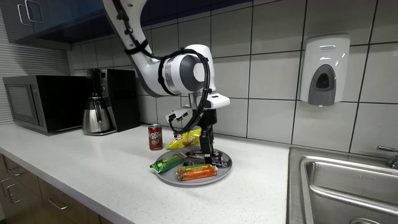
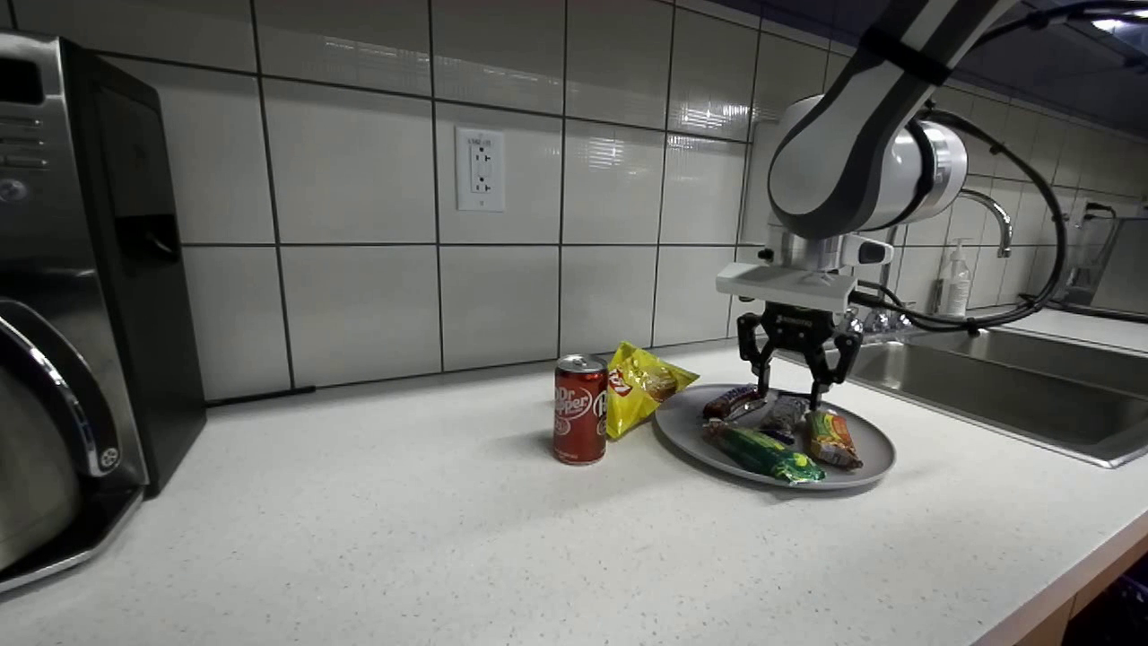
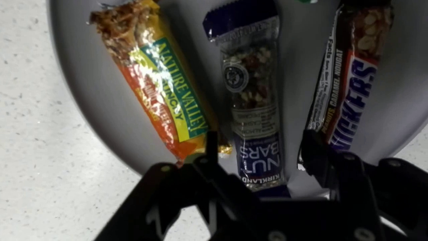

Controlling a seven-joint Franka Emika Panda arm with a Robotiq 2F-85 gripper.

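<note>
Wrist view: KIRKLAND bar (image 3: 254, 103) between jaws

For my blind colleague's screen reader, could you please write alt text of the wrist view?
A Kirkland nut bar on a gray plate shows between the open jaws of a black gripper. At the picture's left lies a Nature Valley bar, at its right a Snickers bar; white speckled counter shows beyond the plate.

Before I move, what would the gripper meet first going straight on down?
Probably the gray plate: the open gripper seems to straddle the nut bar. Depth is unclear, so it may clip the Snickers bar or Nature Valley bar first.
</note>
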